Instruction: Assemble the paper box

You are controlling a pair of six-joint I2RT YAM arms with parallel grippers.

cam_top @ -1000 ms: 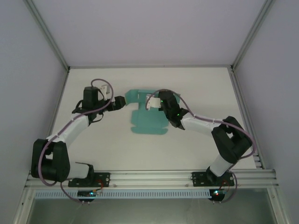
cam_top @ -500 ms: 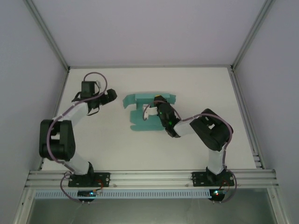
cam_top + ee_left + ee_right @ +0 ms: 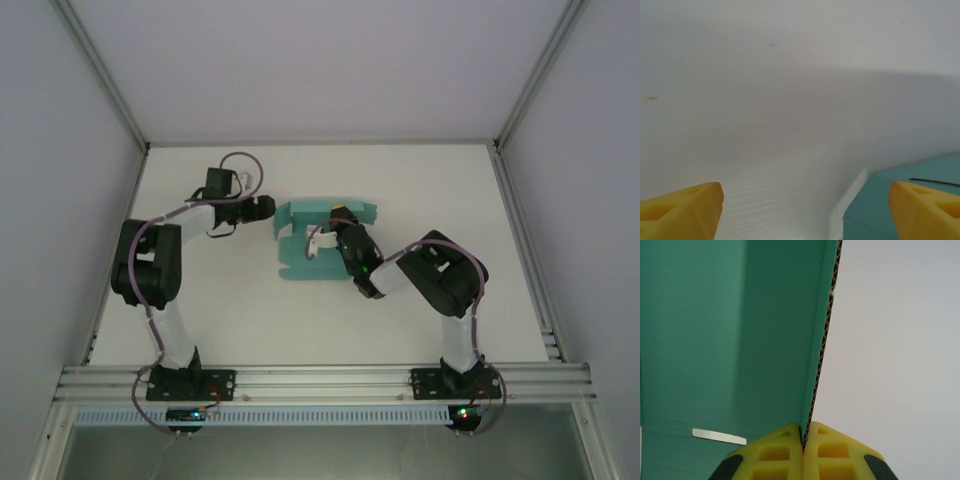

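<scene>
One paper box (image 3: 715,340) edge tight between right end effector (image 3: 803,434) fingers (image 3: 772,455).

Bare table (image 3: 220,320) near and far, paper box (image 3: 300,265) mid-table (right arm (image 3: 440,275) reaching onto it)

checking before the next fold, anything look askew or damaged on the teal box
Nothing stands out. The paper box lies part-folded on the table, no tear visible. The right pincer is shut on a wall's edge, which runs straight; the left pincer is open beside the box.
</scene>
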